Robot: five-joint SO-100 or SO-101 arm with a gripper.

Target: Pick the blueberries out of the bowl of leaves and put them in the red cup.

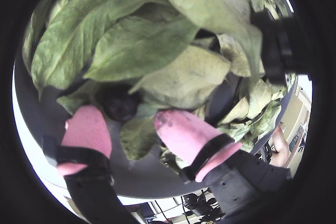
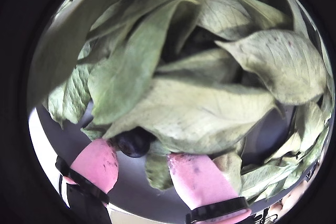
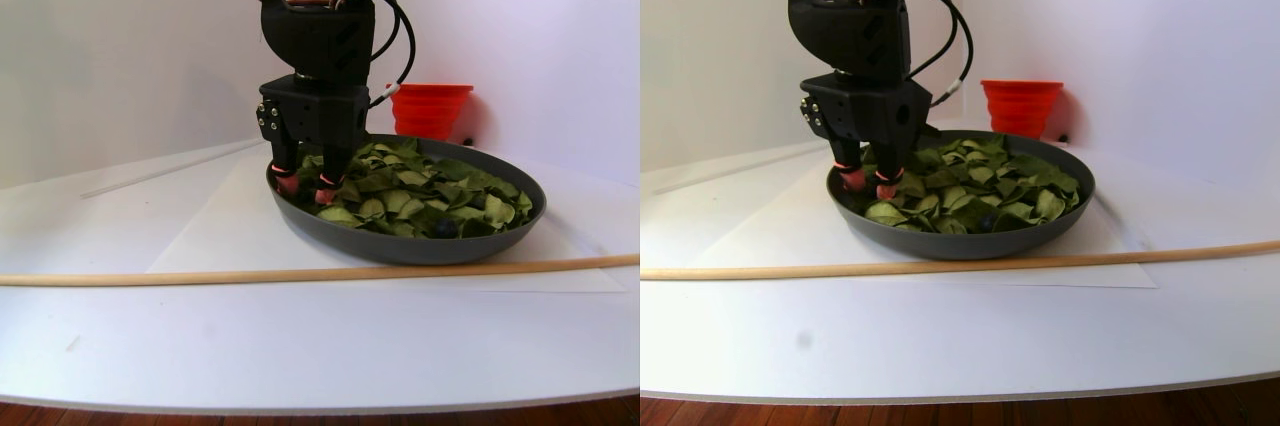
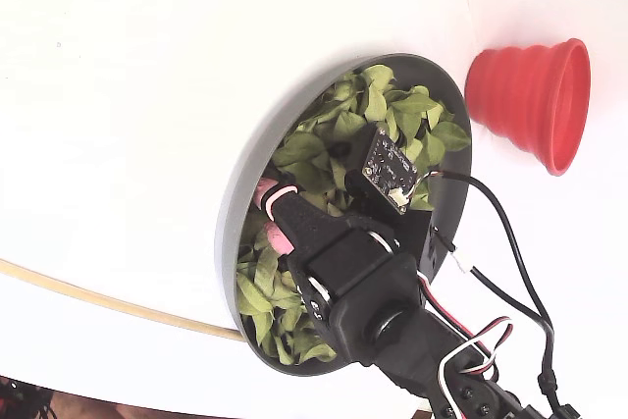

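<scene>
The dark grey bowl (image 3: 420,246) is heaped with green leaves (image 3: 420,191). My gripper (image 3: 305,186) reaches down into the bowl's left side in the stereo pair view. In both wrist views its pink fingertips (image 1: 86,129) stand apart, so the gripper (image 1: 131,124) is open. A dark blueberry (image 1: 118,103) lies between and just beyond them, half under a leaf. In the other wrist view this blueberry (image 2: 134,141) sits close to the left fingertip (image 2: 97,161). The red cup (image 3: 430,111) stands behind the bowl; in the fixed view the red cup (image 4: 535,100) is upper right of the bowl (image 4: 231,233).
A thin wooden stick (image 3: 300,273) lies across the white table in front of the bowl. A white paper sheet (image 3: 220,226) is under the bowl. White walls stand close behind. The arm's cables (image 4: 510,242) hang over the bowl's right rim in the fixed view.
</scene>
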